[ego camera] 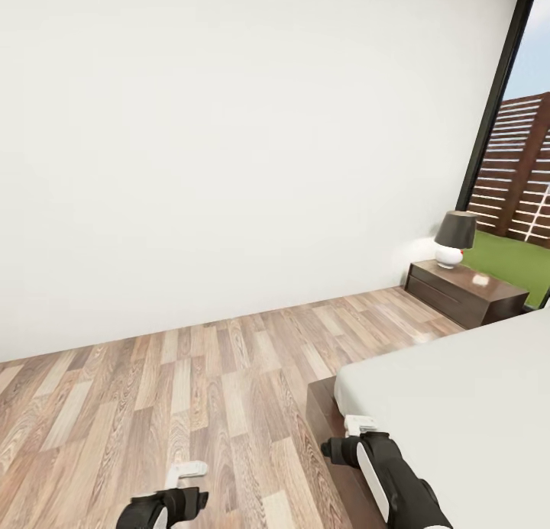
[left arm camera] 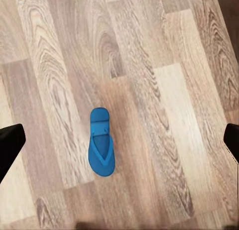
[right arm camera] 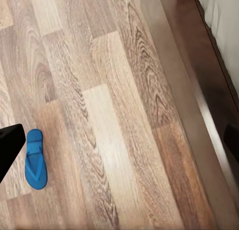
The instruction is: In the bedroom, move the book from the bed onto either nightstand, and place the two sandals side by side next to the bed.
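Observation:
One blue sandal [left arm camera: 101, 143] lies flat on the wood floor, well below my left gripper [left arm camera: 119, 144], which hangs open with its dark fingertips [left arm camera: 10, 146] wide apart. The same sandal [right arm camera: 35, 161] appears beside one fingertip of my open right gripper [right arm camera: 122, 143]. In the head view the left gripper [ego camera: 187, 472] is over the floor and the right gripper [ego camera: 359, 424] is at the corner of the bed [ego camera: 473, 391]. The nightstand [ego camera: 489, 294] stands far right by the window. The book is out of view.
A dark-shaded lamp [ego camera: 454, 235] stands on the nightstand. The bed's dark wooden frame [right arm camera: 199, 75] runs along the floor beside the pale mattress [right arm camera: 224, 16]. A white wall [ego camera: 229, 147] closes the far side of the plank floor [ego camera: 191, 384].

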`<state>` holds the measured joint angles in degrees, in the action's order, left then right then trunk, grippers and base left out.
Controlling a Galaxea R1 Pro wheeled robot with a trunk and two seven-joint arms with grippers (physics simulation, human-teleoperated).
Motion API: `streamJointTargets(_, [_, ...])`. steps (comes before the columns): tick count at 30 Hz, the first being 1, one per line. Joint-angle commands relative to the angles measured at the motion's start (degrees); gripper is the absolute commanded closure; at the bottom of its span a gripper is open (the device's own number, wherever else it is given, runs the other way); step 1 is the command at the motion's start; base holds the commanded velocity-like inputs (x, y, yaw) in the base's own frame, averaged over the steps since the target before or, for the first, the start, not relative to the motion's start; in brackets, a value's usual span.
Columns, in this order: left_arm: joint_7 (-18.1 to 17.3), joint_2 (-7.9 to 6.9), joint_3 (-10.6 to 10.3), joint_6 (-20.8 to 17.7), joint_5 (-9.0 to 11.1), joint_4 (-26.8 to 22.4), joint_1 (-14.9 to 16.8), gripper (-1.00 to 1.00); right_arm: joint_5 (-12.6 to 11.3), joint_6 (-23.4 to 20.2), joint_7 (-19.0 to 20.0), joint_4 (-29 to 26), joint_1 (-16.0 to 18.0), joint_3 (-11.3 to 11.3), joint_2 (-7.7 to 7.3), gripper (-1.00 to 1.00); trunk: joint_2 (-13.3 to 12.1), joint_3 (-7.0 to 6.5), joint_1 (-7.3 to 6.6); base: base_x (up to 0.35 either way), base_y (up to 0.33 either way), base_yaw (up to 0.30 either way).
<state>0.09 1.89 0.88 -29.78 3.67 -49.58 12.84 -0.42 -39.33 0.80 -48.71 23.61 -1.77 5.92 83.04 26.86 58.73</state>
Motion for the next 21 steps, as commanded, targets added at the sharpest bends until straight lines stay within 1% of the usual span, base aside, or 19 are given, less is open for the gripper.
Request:
streamJointTargets(1, [-0.01, 0.01, 0.3, -0.29, 0.67, -0.04, 0.05, -1.0, -0.05, -0.28, 0.08, -0.07, 0.03, -0.18, 0.05, -1.0, 0.04, 0.07, 0.0, 0.0, 0.0, 0.0])
streamJointTargets(2, [-0.03, 0.0, 0.47, -0.26, 0.96, -0.02, 0.07, -1.0, -0.06, -0.28, 0.08, -0.07, 0.03, -0.18, 0.05, -1.0, 0.04, 0.07, 0.0, 0.0, 0.0, 0.0])
streamJointTargets(4, [-0.12, -0.03, 0.97, -0.15, 2.33, 0.05, 0.12, -1.0, -0.09, -0.3, 0.08, -0.07, 0.03, -0.17, 0.05, -1.0, 0.04, 0.07, 0.0, 0.0, 0.0, 0.0])
streamJointTargets(6, [-0.15, -0.04, 1.14, 0.04, 3.15, 0.07, 0.14, -1.0, -0.1, -0.3, 0.08, -0.07, 0.03, -0.16, 0.05, -1.0, 0.04, 0.07, 0.0, 0.0, 0.0, 0.0])
streamJointTargets(8, [-0.16, -0.04, 1.21, 0.17, 3.48, 0.08, 0.15, -1.0, -0.1, -0.3, 0.08, -0.07, 0.03, -0.16, 0.05, -1.0, 0.04, 0.07, 0.0, 0.0, 0.0, 0.0])
streamJointTargets(9, [-0.17, -0.04, 1.25, 0.26, 3.71, 0.08, 0.16, -1.0, -0.12, -0.3, 0.08, -0.07, 0.03, -0.16, 0.05, -1.0, 0.44, 0.25, 0.22, 0.0, 0.0, 0.0])
streamJointTargets(21, [-0.18, 0.13, 1.09, 1.62, 4.22, 0.12, 0.12, -1.0, -0.19, -0.16, 0.17, 0.06, 0.03, -0.08, 0.05, -1.0, 5.25, 2.4, 2.85, 0.0, 0.0, 0.0])
